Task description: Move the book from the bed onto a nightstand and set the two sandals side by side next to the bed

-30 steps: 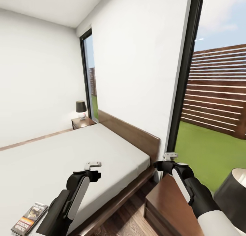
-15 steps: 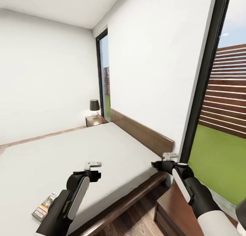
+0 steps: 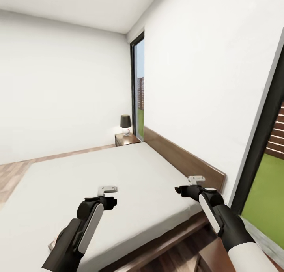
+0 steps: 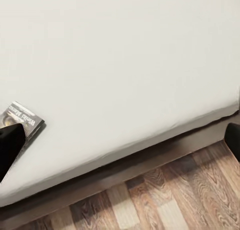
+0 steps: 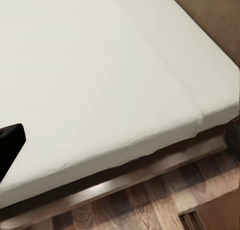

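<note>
The bed (image 3: pixel 118 177), a dark-brown frame with a light-grey mattress (image 4: pixel 125 65), fills the middle of the head view. The book (image 4: pixel 25 121) lies flat near the mattress's near edge, partly behind my left finger (image 4: pixel 10 145); in the head view my left arm covers nearly all of it. A far nightstand (image 3: pixel 127 138) with a dark-shaded lamp (image 3: pixel 125 123) stands beyond the bed by the headboard (image 3: pixel 185 159). My left gripper (image 3: pixel 107 190) and right gripper (image 3: pixel 196 180) hover over the mattress, both open and holding nothing. The sandals are out of view.
A brown corner of the near nightstand (image 3: pixel 215 260) sits at the lower right, beside the bed. Dark wood floor (image 4: pixel 165 200) runs along the bed's near side. A tall dark-framed window (image 3: pixel 138 86) is in the far corner, and another window (image 3: pixel 268 153) is at the right.
The camera has turned left, so the whole picture has shifted right: the right window and near nightstand slid toward the edge, and the book went behind my left arm. Both arms keep their pose.
</note>
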Tool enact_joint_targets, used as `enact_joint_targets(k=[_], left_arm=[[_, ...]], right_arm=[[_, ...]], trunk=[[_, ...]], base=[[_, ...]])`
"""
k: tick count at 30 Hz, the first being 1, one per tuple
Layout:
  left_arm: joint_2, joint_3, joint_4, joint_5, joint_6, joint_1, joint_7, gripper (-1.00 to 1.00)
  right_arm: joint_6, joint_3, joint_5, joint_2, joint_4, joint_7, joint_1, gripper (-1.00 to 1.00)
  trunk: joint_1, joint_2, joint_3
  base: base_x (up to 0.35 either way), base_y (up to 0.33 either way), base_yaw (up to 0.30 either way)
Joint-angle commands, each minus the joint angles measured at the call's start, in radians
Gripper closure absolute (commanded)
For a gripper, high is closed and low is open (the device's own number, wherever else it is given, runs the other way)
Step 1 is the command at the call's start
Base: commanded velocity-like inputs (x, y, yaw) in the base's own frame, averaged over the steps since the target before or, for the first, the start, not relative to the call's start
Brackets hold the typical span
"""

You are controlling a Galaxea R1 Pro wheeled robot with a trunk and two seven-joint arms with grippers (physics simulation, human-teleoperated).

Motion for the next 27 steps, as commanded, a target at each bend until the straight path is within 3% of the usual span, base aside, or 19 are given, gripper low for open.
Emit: enact_joint_targets(k=[1, 8, 22, 27], left_arm=[[0.000, -0.001, 0.000, 0.010, 0.002, -0.001, 0.010, -1.00], [0.001, 0.000, 0.000, 0.009, 0.002, -0.001, 0.010, -1.00], [0.001, 0.003, 0.000, 0.010, 0.001, -0.001, 0.010, -1.00], [0.001, 0.002, 0.000, 0.007, 0.001, -0.001, 0.011, -1.00]], right_arm=[[0.004, 0.001, -0.001, -0.001, -0.001, 0.001, 0.000, -1.00], [0.004, 0.001, -0.001, -0.001, -0.001, 0.002, 0.000, -1.00], [0.001, 0.001, 0.000, -0.001, -0.001, 0.002, 0.000, -1.00], [0.001, 0.001, 0.000, -0.001, -0.001, 0.002, 0.000, -1.00]], trunk=[[0.001, -0.001, 0.000], [0.001, -0.001, 0.000], [0.001, -0.001, 0.000], [0.001, -0.001, 0.000]], base=[[0.310, -0.073, 0.284], [0.298, -0.052, 0.284], [0.031, -0.001, 0.284], [0.186, 0.000, 0.284]])
